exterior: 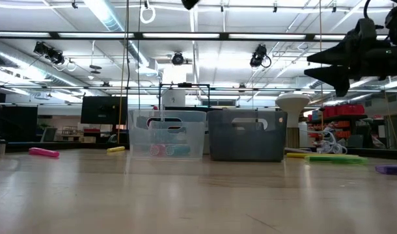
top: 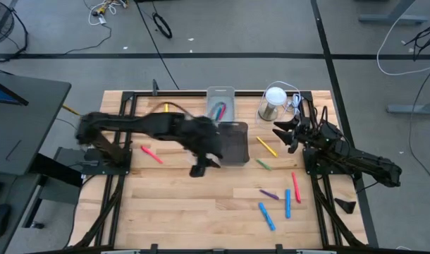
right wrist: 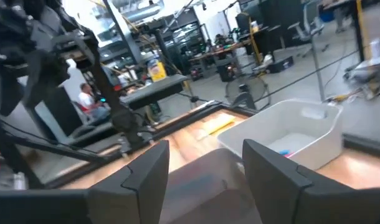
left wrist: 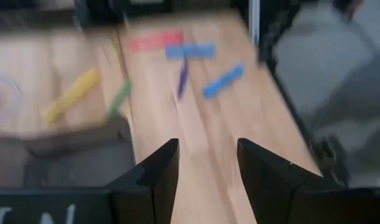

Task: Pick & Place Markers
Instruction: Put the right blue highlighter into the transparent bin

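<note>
Several markers lie flat on the wooden table: a pink one (top: 151, 154) at the left, a yellow one (top: 266, 146) and a green one (top: 263, 164) right of the dark bin (top: 232, 141), and purple (top: 269, 193), red (top: 296, 187) and blue ones (top: 287, 202) at the near right. More markers lie inside the far clear bin (top: 220, 102). My left gripper (top: 201, 168) hangs open above the table, just in front of the dark bin, with nothing between its fingers (left wrist: 159, 171). My right gripper (top: 282, 132) waits open above the far right of the table.
A metal cup with a white lid (top: 273, 102) stands right of the far clear bin, close to my right gripper. Three bins stand at the far middle: the dark one, a clear one behind it and another clear one to its left. A black frame (top: 130, 99) borders the table. Bare wood lies at the near left.
</note>
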